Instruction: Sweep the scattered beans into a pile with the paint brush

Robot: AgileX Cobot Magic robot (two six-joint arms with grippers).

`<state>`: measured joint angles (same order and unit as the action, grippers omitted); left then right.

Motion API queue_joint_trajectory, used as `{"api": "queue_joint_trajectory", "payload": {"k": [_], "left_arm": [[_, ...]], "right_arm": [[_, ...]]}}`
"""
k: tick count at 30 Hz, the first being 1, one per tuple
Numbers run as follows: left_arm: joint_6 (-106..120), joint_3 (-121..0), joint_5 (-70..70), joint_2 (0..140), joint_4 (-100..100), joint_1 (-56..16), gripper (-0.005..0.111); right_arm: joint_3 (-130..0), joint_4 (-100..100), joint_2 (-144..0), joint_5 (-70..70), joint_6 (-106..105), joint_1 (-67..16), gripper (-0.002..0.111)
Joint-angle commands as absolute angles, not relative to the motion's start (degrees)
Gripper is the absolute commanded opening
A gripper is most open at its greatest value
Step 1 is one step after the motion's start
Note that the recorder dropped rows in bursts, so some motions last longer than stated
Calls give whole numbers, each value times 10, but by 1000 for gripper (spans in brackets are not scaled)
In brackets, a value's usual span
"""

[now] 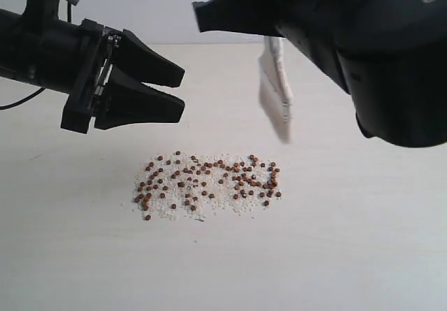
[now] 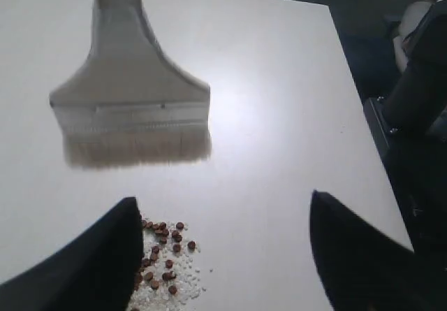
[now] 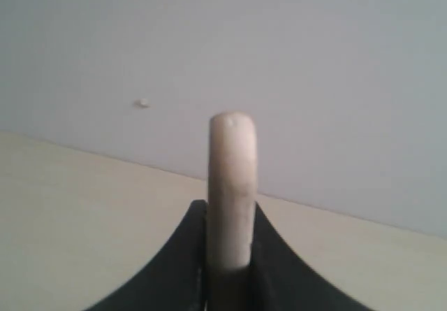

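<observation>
The right hand (image 3: 229,210) grips the paint brush (image 1: 276,91), its bristles clear of the beans (image 1: 209,183); the left hand (image 1: 181,91) gapes empty. The beans lie scattered, so the sweeping seems entirely ahead.

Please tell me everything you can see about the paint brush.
The paint brush is wide and flat, with a pale handle, a silver metal band and whitish bristles. It hangs bristles down, slightly tilted, above the table near the right end of the beans, seemingly without touching them. The right claw is shut on the handle, whose rounded end sticks out between the jaws. Nothing else touches it.
</observation>
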<state>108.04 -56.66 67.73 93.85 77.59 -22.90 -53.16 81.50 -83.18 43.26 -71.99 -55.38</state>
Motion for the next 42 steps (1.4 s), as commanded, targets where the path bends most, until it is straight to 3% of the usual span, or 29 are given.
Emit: {"api": "queue_joint_trajectory", "payload": {"k": [1,3,5,8,9,15,23,28,34,42], "left_arm": [[1083,-565,684,937,762,-229,70],[1083,-565,679,937,758,-229,68],[1083,-565,675,937,758,-229,58],[1080,-565,670,927,756,-228,7],[1080,-565,668,922,754,-227,1],[981,-555,655,887,745,-226,0],[959,-457,536,776,808,-223,0],[1036,-330,509,657,918,-223,0],[1093,-218,375,485,999,-223,0],[1030,-95,197,234,999,-223,0]], "right_arm": [[-474,819,-789,536,-722,-552,0],[-425,804,-755,569,-685,-552,0],[-380,795,-718,582,-648,-552,0],[-286,790,-626,590,-600,-552,0],[-270,793,-608,596,-595,-552,0],[-187,783,-527,612,-571,-552,0],[-175,732,-589,588,-544,-552,0],[-175,644,-649,586,-439,-552,0],[-176,625,-723,651,-390,-551,0],[-176,554,-815,644,-291,-475,0]]}}
